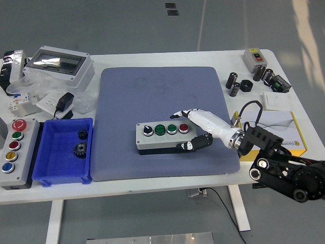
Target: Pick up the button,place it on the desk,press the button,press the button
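A grey button box (163,136) with a black selector knob, two green buttons and a red button lies flat on the blue-grey mat (152,91), near its middle. My right hand (195,128) comes in from the lower right and is shut on the box's right end, with the white fingers (187,113) over its far side and the black thumb (195,144) against its near side. The left arm is not in view.
A second button box (14,151) with several coloured buttons lies at the left front. A blue bin (53,174) beside it holds two black gears. A clear-lidded enclosure (58,63) and small parts lie at the back left. Cylinders, a switch box (254,57) and a yellow box (292,133) lie at the right.
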`<state>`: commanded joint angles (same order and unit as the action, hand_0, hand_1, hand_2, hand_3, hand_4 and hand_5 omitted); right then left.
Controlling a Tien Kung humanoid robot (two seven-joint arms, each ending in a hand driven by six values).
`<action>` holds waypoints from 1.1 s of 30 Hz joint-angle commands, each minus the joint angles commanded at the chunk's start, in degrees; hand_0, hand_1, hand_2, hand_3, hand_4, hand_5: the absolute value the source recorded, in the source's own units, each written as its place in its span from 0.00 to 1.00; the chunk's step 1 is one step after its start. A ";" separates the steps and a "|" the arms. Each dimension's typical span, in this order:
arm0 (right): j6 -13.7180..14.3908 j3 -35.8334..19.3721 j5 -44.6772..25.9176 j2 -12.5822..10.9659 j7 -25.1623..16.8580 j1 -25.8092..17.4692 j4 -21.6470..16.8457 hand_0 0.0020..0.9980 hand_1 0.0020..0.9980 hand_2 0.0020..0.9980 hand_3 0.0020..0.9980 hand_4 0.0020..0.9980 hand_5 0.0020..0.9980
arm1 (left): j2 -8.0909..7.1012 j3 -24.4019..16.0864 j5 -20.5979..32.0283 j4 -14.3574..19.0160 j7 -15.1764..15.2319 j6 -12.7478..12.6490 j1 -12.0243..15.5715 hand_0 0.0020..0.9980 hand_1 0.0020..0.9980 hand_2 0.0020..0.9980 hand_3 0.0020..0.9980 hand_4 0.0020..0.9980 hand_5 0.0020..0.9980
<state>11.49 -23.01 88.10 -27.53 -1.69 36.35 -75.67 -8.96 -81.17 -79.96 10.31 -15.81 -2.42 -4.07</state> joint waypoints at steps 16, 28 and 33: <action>-3.47 -2.15 -6.19 -1.69 -1.06 -0.47 -1.38 1.00 0.90 0.88 0.90 0.35 0.00 | -0.03 0.16 -0.02 0.00 0.03 0.05 0.11 0.63 0.52 0.53 0.59 0.61 0.23; -5.33 -3.74 -9.28 -2.71 -1.78 -0.80 -2.61 0.99 0.90 0.89 0.91 0.36 0.00 | -0.05 0.23 -0.14 0.00 0.02 0.08 0.14 0.63 0.52 0.53 0.59 0.61 0.23; -5.43 -8.00 -8.40 -5.29 -0.93 -1.80 -6.51 1.00 0.91 0.89 0.91 0.37 0.00 | 0.00 0.42 0.26 0.00 0.08 0.04 0.21 0.63 0.51 0.53 0.59 0.60 0.23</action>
<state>6.06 -31.02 79.70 -32.82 -2.63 34.55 -82.18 -8.96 -80.75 -79.71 10.31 -15.73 -2.38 -3.86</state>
